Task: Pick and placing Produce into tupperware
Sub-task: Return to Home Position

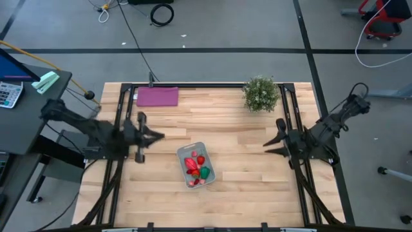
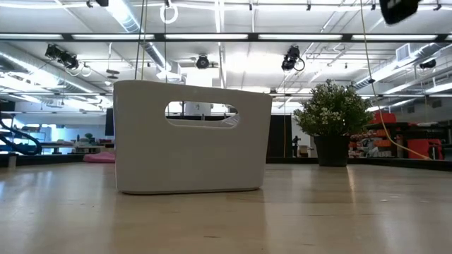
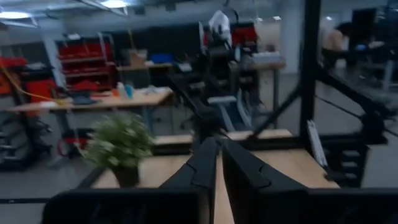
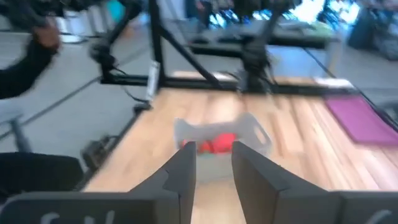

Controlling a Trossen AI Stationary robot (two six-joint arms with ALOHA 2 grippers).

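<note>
The tupperware (image 1: 195,165) sits on the table's middle, nearer the near edge. It holds the produce (image 1: 194,163): red pieces, a green one (image 1: 205,173) and a pink one (image 1: 197,182). The low view shows only its pale wall (image 2: 191,141) with a handle slot. The right wrist view shows the tupperware (image 4: 249,132) with red produce (image 4: 214,144) inside. My left gripper (image 1: 161,135) hovers to the container's left, shut and empty; its fingers (image 3: 219,171) point at the right arm. My right gripper (image 1: 266,145) hovers at the container's right, open and empty, and in its wrist view (image 4: 214,163) faces the container.
A bushy potted plant (image 1: 261,94) stands at the far right of the table and shows in the low view (image 2: 332,120). A flat purple sheet (image 1: 157,96) lies at the far left. Black frame rails (image 1: 122,103) run along the table's sides. Bare wood lies between the grippers and the container.
</note>
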